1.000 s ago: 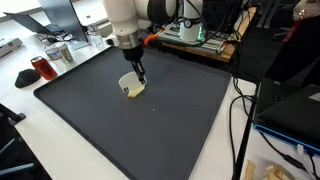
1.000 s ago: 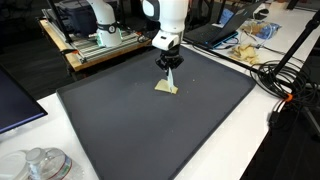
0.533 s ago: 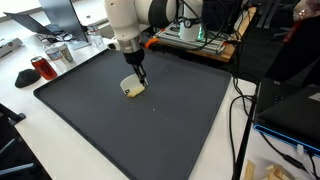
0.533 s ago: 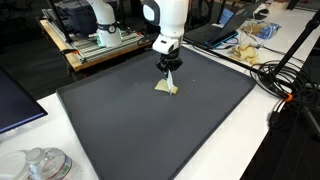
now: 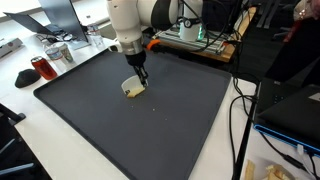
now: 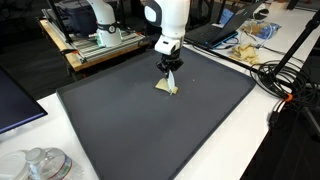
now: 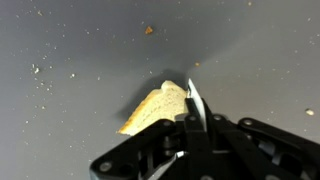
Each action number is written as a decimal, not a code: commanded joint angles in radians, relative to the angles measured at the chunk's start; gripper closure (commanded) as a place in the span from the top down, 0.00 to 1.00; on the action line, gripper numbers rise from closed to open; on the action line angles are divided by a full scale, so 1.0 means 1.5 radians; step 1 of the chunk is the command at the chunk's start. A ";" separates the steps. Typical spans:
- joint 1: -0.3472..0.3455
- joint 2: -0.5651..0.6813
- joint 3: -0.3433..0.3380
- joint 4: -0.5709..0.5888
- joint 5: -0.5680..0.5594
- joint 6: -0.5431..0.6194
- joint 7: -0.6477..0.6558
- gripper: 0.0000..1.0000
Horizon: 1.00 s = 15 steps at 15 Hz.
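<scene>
1. In an exterior view, a red can stands at the far left on the white counter, just off the mat's corner.
2. A big dark mat covers most of the counter. Both exterior views show it, and it carries the bread piece and the claw.
3. The bread piece lies flat on the mat, toward its far side and left of centre in that view. It is pale, with a darker crust edge.
4. The claw comes down from the white arm just right of the bread and points at the mat.
5. In an exterior view from the opposite side, clear containers sit at the lower left, off the mat.
6. There the bread piece lies toward the mat's far edge, with the claw directly over it.
7. Black cables trail across the counter at the right, well apart from the bread.
8. In the wrist view, small crumbs dot the mat at the left, and one orange crumb lies above the bread.
9. The bread piece shows as a wedge left of the fingers.
10. The claw is clenched, its fingers closed on a thin white object, with the tips meeting the bread's right edge. No bread is pinched between them.
</scene>
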 commanded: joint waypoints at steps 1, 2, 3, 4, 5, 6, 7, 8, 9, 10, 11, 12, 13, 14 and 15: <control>0.033 0.054 -0.019 -0.002 -0.026 0.030 0.022 0.01; 0.042 0.055 -0.025 -0.005 -0.036 0.037 0.031 0.01; 0.046 0.055 -0.029 -0.008 -0.041 0.041 0.036 0.01; 0.048 0.056 -0.031 -0.011 -0.042 0.044 0.039 0.01; 0.049 0.057 -0.031 -0.014 -0.040 0.045 0.040 0.01; 0.048 0.057 -0.030 -0.016 -0.037 0.047 0.038 0.01; 0.044 0.056 -0.030 -0.019 -0.031 0.050 0.036 0.01; 0.040 0.055 -0.029 -0.024 -0.026 0.055 0.034 0.01; 0.038 0.054 -0.027 -0.030 -0.023 0.061 0.031 0.01; 0.038 0.053 -0.029 -0.037 -0.024 0.065 0.032 0.01; 0.036 0.052 -0.028 -0.044 -0.022 0.070 0.029 0.01; 0.036 0.050 -0.030 -0.051 -0.023 0.076 0.030 0.01; 0.034 0.046 -0.030 -0.059 -0.021 0.088 0.027 0.01; 0.033 0.043 -0.031 -0.067 -0.022 0.100 0.024 0.01; 0.036 0.039 -0.036 -0.076 -0.029 0.111 0.027 0.01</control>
